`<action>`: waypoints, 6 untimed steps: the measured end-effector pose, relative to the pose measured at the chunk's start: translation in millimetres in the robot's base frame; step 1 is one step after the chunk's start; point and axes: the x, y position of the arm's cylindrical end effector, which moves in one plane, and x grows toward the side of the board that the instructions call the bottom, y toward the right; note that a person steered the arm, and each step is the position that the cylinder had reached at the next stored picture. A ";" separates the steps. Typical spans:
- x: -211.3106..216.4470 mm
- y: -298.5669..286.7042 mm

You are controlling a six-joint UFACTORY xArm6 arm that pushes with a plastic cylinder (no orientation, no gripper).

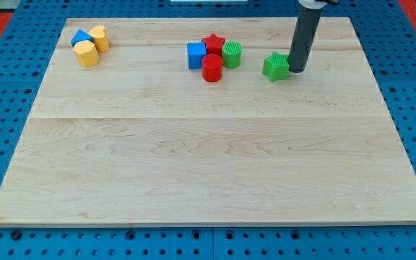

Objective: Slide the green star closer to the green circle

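The green star [275, 66] lies on the wooden board [208, 159] at the view's upper right. My tip [295, 71] stands right against the star's right side. The green circle [232, 55] is a short cylinder to the star's left, with a small gap between them. It sits in a cluster with other blocks.
Touching the green circle are a red star [213, 44] and a red cylinder [211, 68], with a blue cube [196, 55] to their left. At the view's upper left are a blue block [81, 37] and two yellow blocks [99, 37] [87, 53]. Blue pegboard surrounds the board.
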 end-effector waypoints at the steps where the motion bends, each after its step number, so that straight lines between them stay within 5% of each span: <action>1: 0.0 -12.6; 6: -9.9 -46.5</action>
